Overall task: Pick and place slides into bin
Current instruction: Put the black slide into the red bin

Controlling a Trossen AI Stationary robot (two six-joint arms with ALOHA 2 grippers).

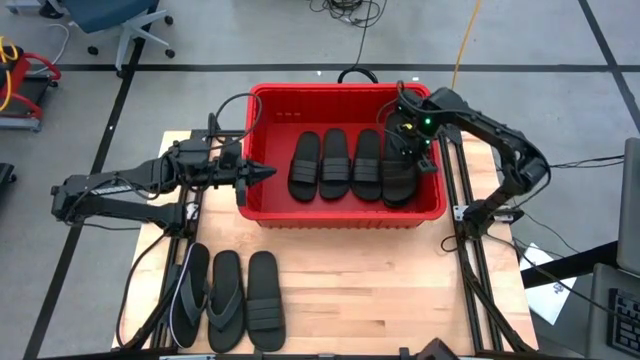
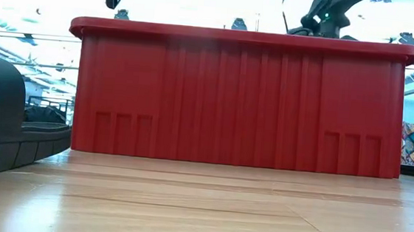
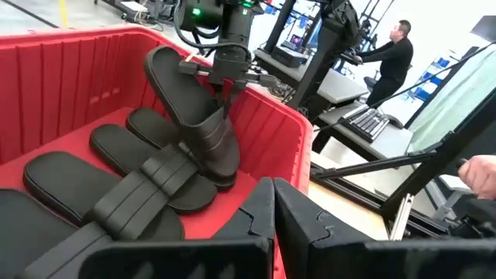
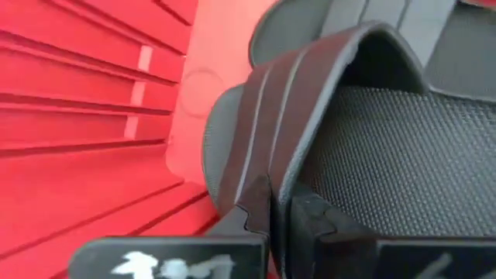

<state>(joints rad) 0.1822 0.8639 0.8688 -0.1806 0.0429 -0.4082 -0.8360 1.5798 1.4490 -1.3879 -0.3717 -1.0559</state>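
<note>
The right tool [image 1: 405,150] hangs over the 3 o'clock end of the bin [image 1: 262,140], its fingers pinched on the ribbed strap of a slide [image 3: 190,108]. That slide stands tilted, toe down against the sandals already inside and heel up toward the far wall. The step in hand looks like the release of this fifth slide.

To do it well, lower the slide until its sole lies close to flat on the rightmost of the four slides [image 1: 335,165] lined up across the bin floor, then open the fingers fully and lift straight up, so the strap does not snag and drag the sandal back out. Let go too high and it may tip onto its neighbour or lean on the wall.

The left tool [image 1: 262,173] waits at the bin's 9 o'clock rim, fingers together and holding nothing.

At 7 o'clock on the tabletop [image 1: 400,290], three more slides [image 1: 228,298] lie side by side, two of them thong-strapped. These are the ones left to carry over.
</note>
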